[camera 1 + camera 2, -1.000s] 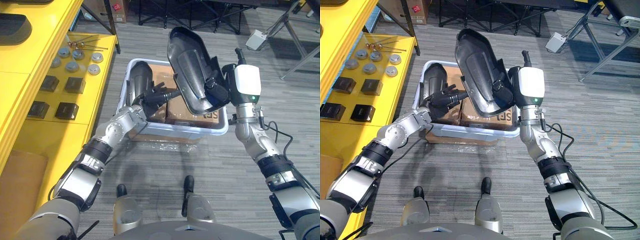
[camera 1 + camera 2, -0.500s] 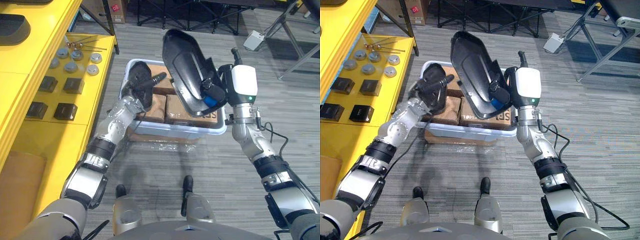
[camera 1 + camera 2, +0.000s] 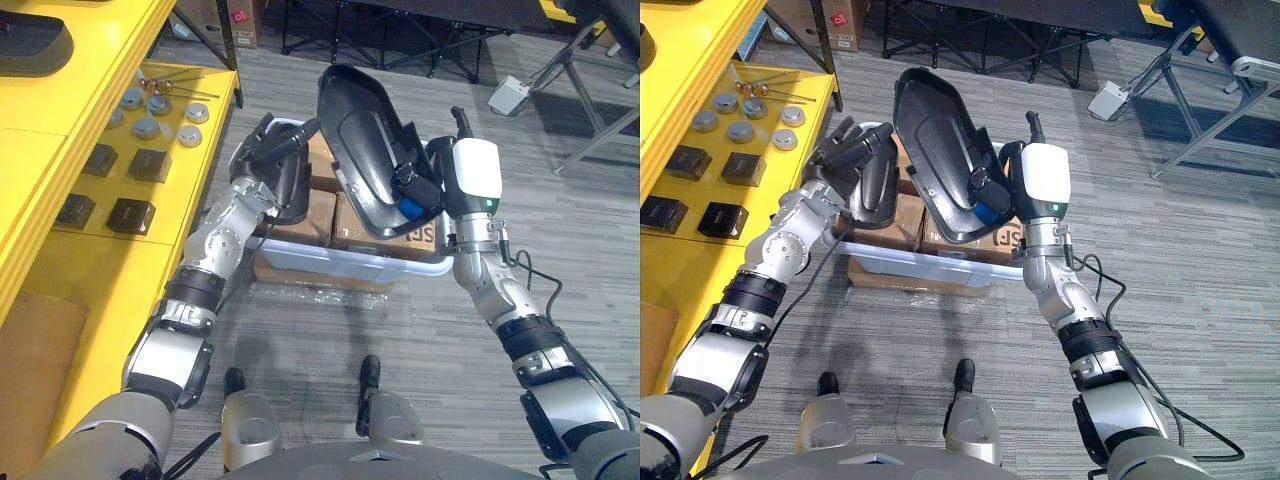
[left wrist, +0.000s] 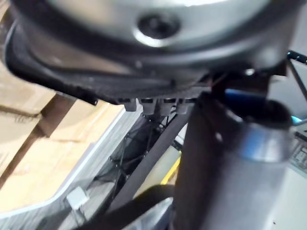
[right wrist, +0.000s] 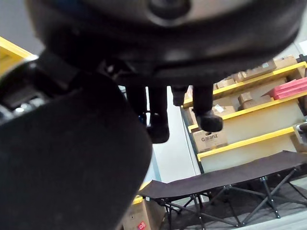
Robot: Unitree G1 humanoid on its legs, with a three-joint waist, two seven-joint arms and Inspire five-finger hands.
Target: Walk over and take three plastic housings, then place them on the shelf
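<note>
A large black plastic housing [image 3: 358, 135] is held up above the bin, hollow side towards me, with my right hand [image 3: 415, 187] shut on its lower edge. The same housing [image 3: 930, 140] shows in the right eye view. A second black housing [image 3: 292, 188] stands on end in the left part of the pale bin [image 3: 340, 262]. My left hand [image 3: 268, 150] is moving, open, over this housing's top edge, fingers [image 3: 862, 143] fairly straight across it. A third dark housing [image 3: 30, 45] lies on the upper level of the yellow shelf [image 3: 70, 270] at far left.
Cardboard boxes [image 3: 322, 215] fill the bin's bottom. The shelf's lower level carries small black boxes [image 3: 128, 215] and round metal discs [image 3: 160, 115]. Black folding frames [image 3: 400, 30] and a white box [image 3: 512, 95] stand on the grey floor behind the bin.
My left hand has climbed from the lower side of the bin's housing to its top edge, turning as it went. The right hand keeps its housing raised. The camera has shifted.
</note>
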